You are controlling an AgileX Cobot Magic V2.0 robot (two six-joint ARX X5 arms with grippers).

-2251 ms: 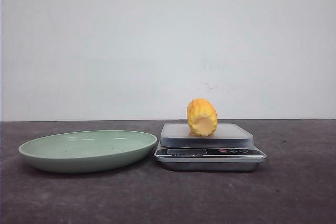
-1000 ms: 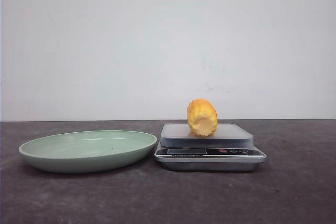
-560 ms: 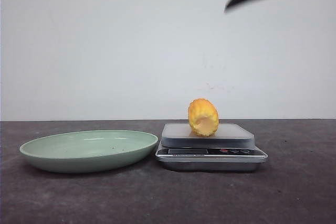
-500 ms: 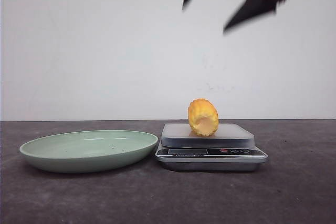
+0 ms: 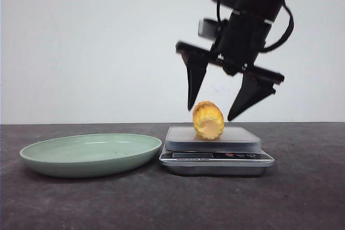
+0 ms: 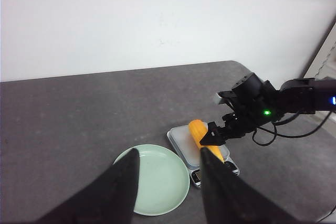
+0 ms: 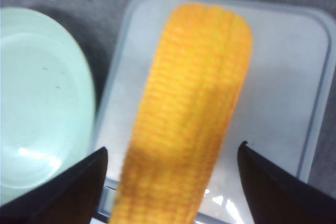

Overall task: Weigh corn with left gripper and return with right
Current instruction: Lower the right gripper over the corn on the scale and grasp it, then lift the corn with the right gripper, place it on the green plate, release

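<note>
Table (image 5: pixel 302 197): dark grey, bearing everything.
Plate (image 5: pixel 48 157): pale green, just left of the scale.
Scale (image 5: pixel 237 157): silver, flat platform on top.
Right gripper (image 5: pixel 213 109): fingers spread wide, straddling the corn just above it, holding nothing.
Left gripper (image 6: pixel 168 182): parted, holding nothing, well back.
Corn (image 5: pixel 208 120): lying on the scale platform.

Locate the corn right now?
Front view: the corn lies on the scale, right of the green plate, under the open right gripper.
</note>
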